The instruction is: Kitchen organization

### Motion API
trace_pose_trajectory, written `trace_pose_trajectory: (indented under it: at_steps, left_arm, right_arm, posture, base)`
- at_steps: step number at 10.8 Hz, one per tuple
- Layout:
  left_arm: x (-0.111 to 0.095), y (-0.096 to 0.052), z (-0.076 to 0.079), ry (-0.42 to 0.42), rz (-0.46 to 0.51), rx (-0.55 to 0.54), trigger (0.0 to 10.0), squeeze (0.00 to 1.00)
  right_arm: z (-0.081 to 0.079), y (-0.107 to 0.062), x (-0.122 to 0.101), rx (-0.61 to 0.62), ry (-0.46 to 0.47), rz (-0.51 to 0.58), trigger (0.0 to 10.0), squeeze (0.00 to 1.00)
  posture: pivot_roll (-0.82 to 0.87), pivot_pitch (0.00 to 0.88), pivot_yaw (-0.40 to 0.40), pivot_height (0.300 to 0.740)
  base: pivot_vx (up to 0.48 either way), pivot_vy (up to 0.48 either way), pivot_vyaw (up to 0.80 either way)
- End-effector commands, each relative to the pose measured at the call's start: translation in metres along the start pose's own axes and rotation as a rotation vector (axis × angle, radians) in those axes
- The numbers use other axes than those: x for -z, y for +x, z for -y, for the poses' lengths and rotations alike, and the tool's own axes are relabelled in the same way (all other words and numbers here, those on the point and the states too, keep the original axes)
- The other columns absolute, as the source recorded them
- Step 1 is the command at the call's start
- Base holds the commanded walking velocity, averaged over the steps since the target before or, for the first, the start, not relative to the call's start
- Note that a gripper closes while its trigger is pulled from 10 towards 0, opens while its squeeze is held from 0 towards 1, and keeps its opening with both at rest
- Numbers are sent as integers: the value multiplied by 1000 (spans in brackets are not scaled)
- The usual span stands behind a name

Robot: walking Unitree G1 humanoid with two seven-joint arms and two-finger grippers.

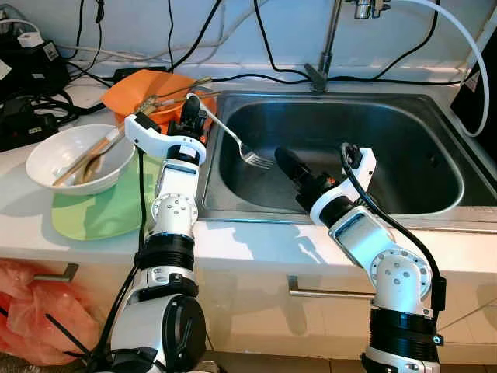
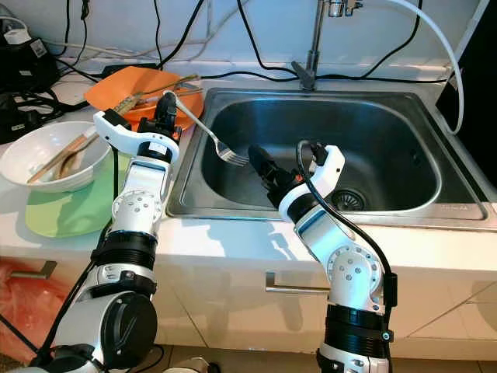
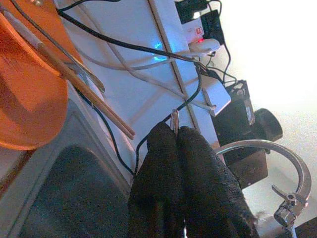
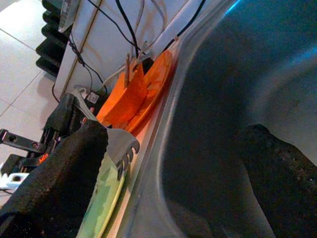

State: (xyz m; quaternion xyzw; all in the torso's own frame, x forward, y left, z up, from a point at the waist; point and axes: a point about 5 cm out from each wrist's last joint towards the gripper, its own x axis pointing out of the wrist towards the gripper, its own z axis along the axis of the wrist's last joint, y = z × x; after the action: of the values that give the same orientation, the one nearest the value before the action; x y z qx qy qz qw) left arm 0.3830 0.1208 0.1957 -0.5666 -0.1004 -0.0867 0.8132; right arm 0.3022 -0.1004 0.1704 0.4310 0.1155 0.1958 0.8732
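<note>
Left eye view: left gripper (image 1: 192,103) pinches a silver metal fork (image 1: 233,137) over the steel sink (image 1: 404,116). Right gripper (image 1: 286,162), fingers spread, waits at the tines, probably a handover; next, close on them.

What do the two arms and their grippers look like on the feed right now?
Both arms are built of white and silver shells with round jointed housings and black cuffs. The left gripper and right gripper each end in two long black fingers with a rough, matte, grainy surface. A black cable loops along the right arm; another runs beside the left arm.
</note>
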Motion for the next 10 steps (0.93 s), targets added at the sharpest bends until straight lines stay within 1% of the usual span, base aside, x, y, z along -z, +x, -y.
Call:
trace_pose_trajectory:
  at_steps: [1,4,5,6,8,10]
  left_arm:
    - [35,5,30,-85,-62,62,0,0]
    - [35,5,30,-85,-62,62,0,0]
    - [47,7,27,-9,-119,51,0,0]
    - [48,7,26,2,-125,49,0,0]
    - [45,8,27,15,-121,50,0,0]
    - [44,10,29,10,-109,59,0,0]
  right_arm:
    - [-2,1,-2,-2,8,11,10000,0]
    - [-2,1,-2,-2,8,11,10000,0]
    - [-5,11,3,-28,54,-67,10000,0]
    - [-5,12,4,-31,57,-74,10000,0]
    - [-4,12,4,-30,60,-70,10000,0]
    - [-4,12,4,-32,66,-76,10000,0]
  posture:
    - [53,8,54,740]
    - [53,8,54,740]
    - [43,20,59,740]
    - [43,20,59,740]
    - [45,18,60,740]
    - [42,18,60,740]
  base:
    - [0,0,0]
    - [0,0,0]
    - [0,0,0]
    - [0,0,0]
    - [0,0,0]
    - [0,0,0]
